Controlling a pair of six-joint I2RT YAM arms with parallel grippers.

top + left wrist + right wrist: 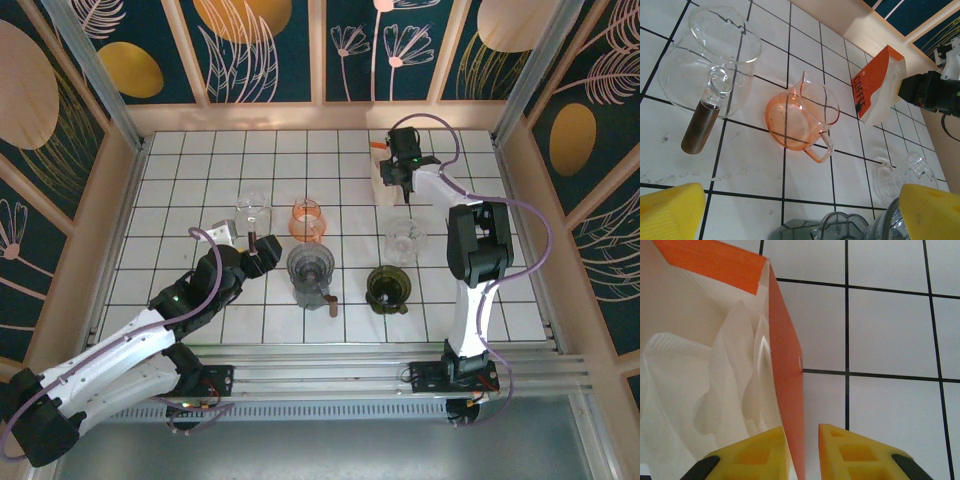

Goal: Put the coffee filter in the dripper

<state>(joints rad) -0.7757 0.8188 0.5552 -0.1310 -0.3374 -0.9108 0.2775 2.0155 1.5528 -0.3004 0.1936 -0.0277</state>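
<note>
White paper coffee filters (735, 365) stand in an opened orange-and-white box (785, 355) at the back right of the tiled table (200, 170). My right gripper (802, 432) straddles the box's orange side wall. Its left finger lies against the wall and its right finger (855, 450) stands a small gap away, so the jaws are slightly open. From above, that gripper (400, 178) sits at the box (381, 172). Dripper-like vessels stand mid-table: orange (307, 220), grey (310, 268), dark green (388, 288) and clear (403, 240). My left gripper (262, 250) is wide open and empty beside the grey one.
A clear glass server (710, 60) with a brown handle stands left of the orange vessel (800, 120). The box (875, 85) reads "COFFEE". Wooden walls ring the table, and the back wall (320, 118) runs close behind the box.
</note>
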